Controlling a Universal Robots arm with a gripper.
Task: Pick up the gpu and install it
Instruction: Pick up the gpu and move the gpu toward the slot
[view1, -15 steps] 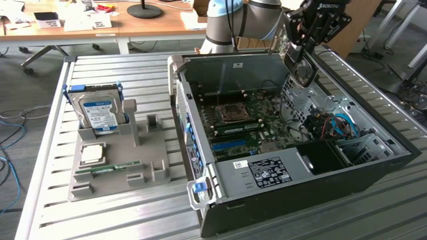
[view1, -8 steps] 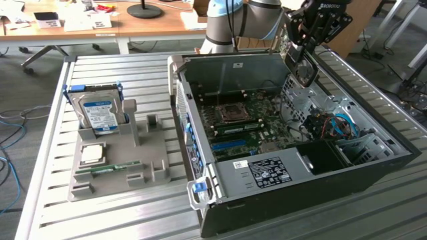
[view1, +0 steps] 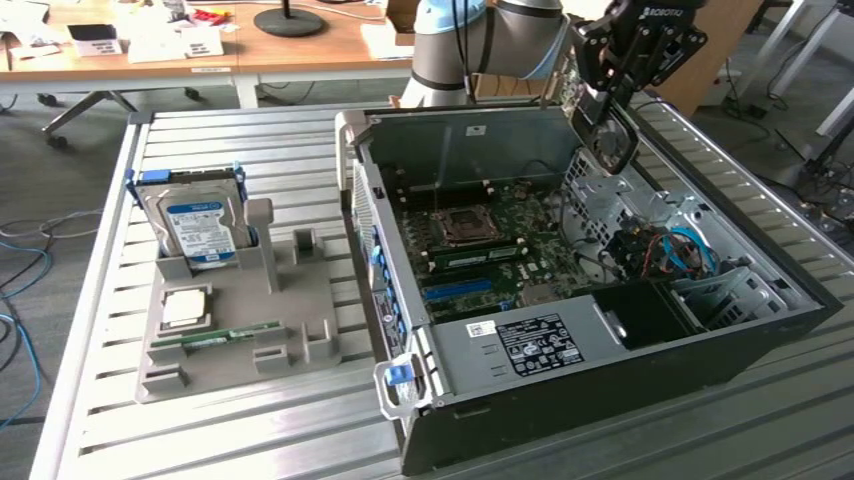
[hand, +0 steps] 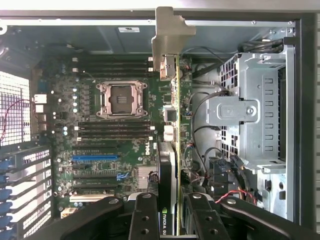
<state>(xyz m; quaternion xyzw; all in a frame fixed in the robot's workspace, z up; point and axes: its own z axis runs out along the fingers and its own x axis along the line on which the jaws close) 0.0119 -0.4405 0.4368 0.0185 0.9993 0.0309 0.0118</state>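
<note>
The gripper (hand: 172, 220) is closed on the gpu (hand: 170, 160), and its dark fingers (hand: 145, 220) are pressed against the two faces of the card at one end. The card is seen edge-on in the wrist view, and the silver-grey bracket (hand: 167, 40) is at the end farthest from the fingers. In the exterior view the card is held in the air above the far side of the open computer case (view1: 801, 300), clear of everything inside it. Below it the motherboard (hand: 60, 125) is exposed, with the bare processor socket (hand: 121, 99), the blue expansion slot (hand: 95, 158) and the black slots beside it. The metal drive cage (hand: 250, 115) stands on the other side of the card. Outside the case, the hard drive (view1: 198, 225) and the memory stick (view1: 214, 340) are left in the grey holder (view1: 307, 320).

The pick-up is judged complete, and the carry towards the slot is in hand; nothing is seated yet. In the wrist view the card's long edge runs crosswise to the slots. It is therefore judged that the next move calls for the card to be turned into line with a slot, the bracket brought towards the case's rear openings, and the cables by the cage avoided
</note>
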